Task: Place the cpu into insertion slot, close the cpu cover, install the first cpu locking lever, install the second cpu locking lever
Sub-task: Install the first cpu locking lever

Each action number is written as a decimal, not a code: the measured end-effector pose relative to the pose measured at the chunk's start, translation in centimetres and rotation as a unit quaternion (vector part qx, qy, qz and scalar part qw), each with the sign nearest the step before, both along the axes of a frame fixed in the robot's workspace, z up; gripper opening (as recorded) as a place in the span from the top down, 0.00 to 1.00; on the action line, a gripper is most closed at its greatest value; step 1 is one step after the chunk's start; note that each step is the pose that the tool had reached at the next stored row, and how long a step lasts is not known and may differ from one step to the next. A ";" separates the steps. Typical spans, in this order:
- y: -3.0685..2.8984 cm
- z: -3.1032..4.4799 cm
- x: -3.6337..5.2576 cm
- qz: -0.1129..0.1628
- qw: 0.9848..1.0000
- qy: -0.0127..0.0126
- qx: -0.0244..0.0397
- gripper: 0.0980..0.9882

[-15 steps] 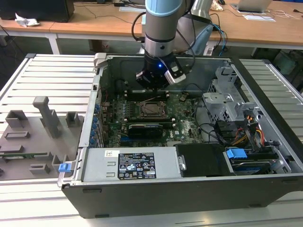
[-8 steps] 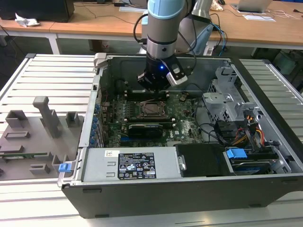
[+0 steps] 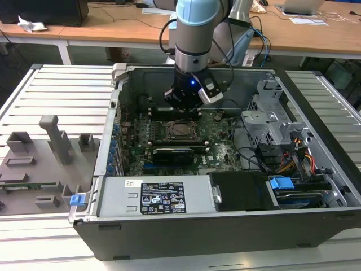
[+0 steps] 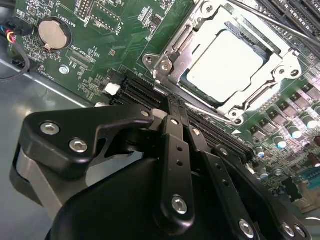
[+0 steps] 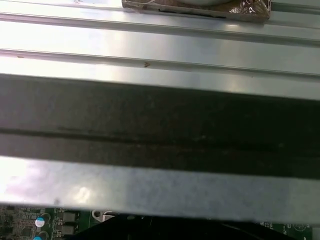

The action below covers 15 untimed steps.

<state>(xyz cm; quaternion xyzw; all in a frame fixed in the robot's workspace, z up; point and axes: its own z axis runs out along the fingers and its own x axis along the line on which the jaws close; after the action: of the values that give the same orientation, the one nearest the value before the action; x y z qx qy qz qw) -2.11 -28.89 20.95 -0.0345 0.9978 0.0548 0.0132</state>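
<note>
In the second wrist view the cpu (image 4: 225,65), a pale silver square, lies in the insertion slot (image 4: 167,62). The silvery cpu cover (image 4: 280,67) lies flat around it, framing the chip in its window. A thin metal lever rod (image 4: 280,25) runs along one side of the socket. My gripper (image 4: 172,107) is shut with nothing in it, its black fingers (image 4: 175,150) pressed together just off a corner of the socket. In the exterior view the gripper (image 3: 181,104) hangs inside the open case, slightly behind the insertion slot (image 3: 180,130).
The green motherboard (image 3: 220,149) lies in an open computer case (image 3: 113,130). A power supply (image 3: 161,197) fills the front, with a drive cage (image 3: 271,121) and cables (image 3: 299,158) on the exterior view's right. Long black slots (image 4: 210,132) and a coin battery (image 4: 50,32) flank the socket. Grey fixtures (image 3: 51,141) stand outside.
</note>
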 end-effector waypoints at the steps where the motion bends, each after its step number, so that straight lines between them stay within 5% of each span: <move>1: 0.00 -0.06 0.01 0.000 1.000 0.000 0.000 0.99; 15: -0.01 -0.58 0.15 0.000 1.000 0.000 -0.004 0.99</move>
<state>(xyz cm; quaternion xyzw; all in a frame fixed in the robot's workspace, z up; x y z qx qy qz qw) -1.96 -28.90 20.37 -0.0345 0.9981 0.0503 0.0129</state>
